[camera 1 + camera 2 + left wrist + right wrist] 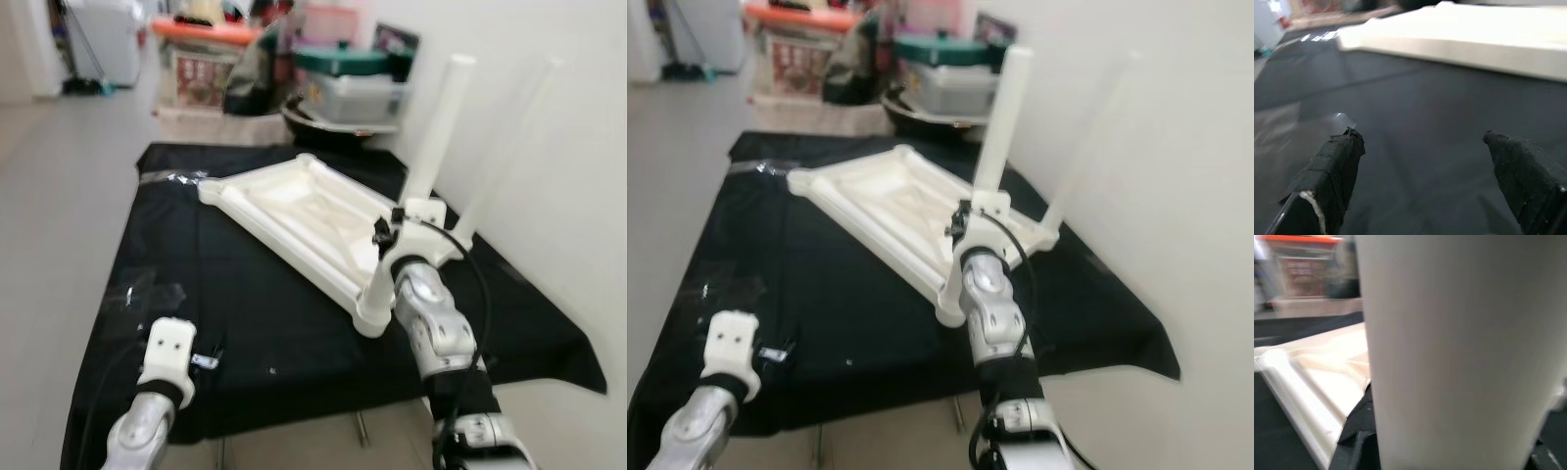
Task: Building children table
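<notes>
A white tabletop (304,220) is seen lying upside down on a black cloth (245,323) spread over a table (59,176), its long axis running from the far left toward the near right, beside the wall (558,147). Two white legs are stood upright at its right-hand corners: one leg (438,127) rises nearly vertical, tilted slightly right, and a second leg (509,137) behind it is blurred against the wall. The right arm is reached forward and up, with the right end effector (407,230) at the base of the nearer leg; in the right wrist view the leg (1459,357) is pressed close to the camera, apparently pinched. The left end effector (1425,161) is held low over the cloth, its fingers (1334,166) spread apart, near the tabletop edge (1459,41). Storage boxes (343,83) are stacked beyond the cloth.
</notes>
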Controlling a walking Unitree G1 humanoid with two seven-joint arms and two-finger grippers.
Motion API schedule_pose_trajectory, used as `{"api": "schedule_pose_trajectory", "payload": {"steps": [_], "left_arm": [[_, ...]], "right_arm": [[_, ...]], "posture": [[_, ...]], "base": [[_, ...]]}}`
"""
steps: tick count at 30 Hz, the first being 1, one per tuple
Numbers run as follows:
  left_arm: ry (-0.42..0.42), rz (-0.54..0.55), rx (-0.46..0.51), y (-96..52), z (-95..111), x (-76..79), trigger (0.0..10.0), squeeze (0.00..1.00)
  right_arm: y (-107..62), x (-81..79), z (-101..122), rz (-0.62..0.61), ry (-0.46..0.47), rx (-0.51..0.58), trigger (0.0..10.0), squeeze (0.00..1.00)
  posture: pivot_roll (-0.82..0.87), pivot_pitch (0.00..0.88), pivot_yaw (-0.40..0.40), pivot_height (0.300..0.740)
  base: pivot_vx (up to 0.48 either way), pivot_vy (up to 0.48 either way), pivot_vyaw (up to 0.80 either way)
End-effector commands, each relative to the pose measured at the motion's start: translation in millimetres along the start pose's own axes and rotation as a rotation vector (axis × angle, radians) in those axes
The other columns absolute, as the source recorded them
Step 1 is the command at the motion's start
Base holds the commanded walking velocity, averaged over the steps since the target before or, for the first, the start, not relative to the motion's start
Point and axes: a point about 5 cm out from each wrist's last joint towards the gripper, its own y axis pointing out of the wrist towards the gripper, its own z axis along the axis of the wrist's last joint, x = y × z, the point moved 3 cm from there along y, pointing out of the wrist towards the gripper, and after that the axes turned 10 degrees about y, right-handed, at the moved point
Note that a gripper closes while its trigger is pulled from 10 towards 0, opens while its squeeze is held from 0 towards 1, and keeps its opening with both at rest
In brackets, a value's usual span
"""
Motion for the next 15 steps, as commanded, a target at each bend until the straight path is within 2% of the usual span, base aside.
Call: {"api": "schedule_pose_trajectory", "payload": {"steps": [1,3,4,5,6,7,8,9,11,13,14,15], "left_arm": [[-0.011,-0.024,-0.002,-0.5,-0.6,7.9,10.0,0.00],[-0.011,-0.026,-0.002,-0.4,-0.7,8.8,10.0,0.00],[-0.011,-0.028,-0.002,-0.1,-0.6,9.4,10.0,0.00],[-0.011,-0.027,-0.001,0.2,-0.4,9.3,10.0,0.00],[-0.011,-0.027,-0.001,0.2,-0.4,9.3,10.0,0.00],[-0.012,-0.025,0.000,0.3,-0.4,8.6,10.0,0.00],[-0.012,-0.023,0.000,0.5,-0.3,8.1,10.0,0.00],[-0.012,-0.023,0.000,0.5,-0.3,8.1,10.0,0.00],[-0.013,-0.020,0.001,0.4,-0.5,7.9,10.0,0.00],[-0.014,-0.019,0.002,0.7,-0.3,7.9,10.0,0.00],[-0.014,-0.019,0.002,0.7,-0.3,7.9,10.0,0.00],[-0.014,-0.017,0.003,1.0,0.0,7.9,10.0,0.00]], "right_arm": [[-4.9,-22.8,-9.9,0.145,0.042,-0.045,10.0,0.65],[-5.4,-28.7,-6.8,0.179,0.072,-0.027,10.0,0.65],[-5.8,-40.7,-3.8,0.290,0.117,-0.039,10.0,1.00],[-6.8,-52.1,2.2,0.390,0.150,-0.041,10.0,0.67],[-6.8,-52.1,2.2,0.390,0.150,-0.041,10.0,0.67],[-10.1,-63.2,8.7,0.504,0.171,-0.047,10.0,0.00],[-17.1,-73.2,17.4,0.650,0.180,-0.049,10.0,0.00],[-17.1,-73.2,17.4,0.650,0.180,-0.049,10.0,0.00],[-34.2,-82.8,26.7,0.894,0.127,-0.069,10.0,0.00],[-41.8,-84.2,23.2,1.010,0.028,-0.097,10.0,0.00],[-41.8,-84.2,23.2,1.010,0.028,-0.097,10.0,0.00],[-46.4,-86.6,14.4,1.088,-0.007,-0.142,10.0,0.00]], "posture": [[0.14,0.000,-0.132,0.740],[0.14,0.000,-0.132,0.740],[0.14,0.000,-0.135,0.740],[0.14,0.000,-0.135,0.740],[0.14,0.000,-0.135,0.740],[0.14,0.000,-0.135,0.740],[0.15,0.000,-0.141,0.740],[0.15,0.000,-0.141,0.740],[0.15,0.000,-0.143,0.740],[0.15,0.000,-0.146,0.740],[0.15,0.000,-0.146,0.740],[0.16,0.000,-0.152,0.740]], "base": [[0.000,0.000,0.00],[0.000,0.000,0.00],[0.000,0.000,0.00],[0.000,0.000,0.00],[0.000,0.000,0.00],[0.000,0.000,0.00],[0.000,0.000,0.00],[0.000,0.000,0.00],[0.000,0.000,0.00],[0.000,0.000,0.00],[0.000,0.000,0.00],[0.000,0.000,0.00]]}}
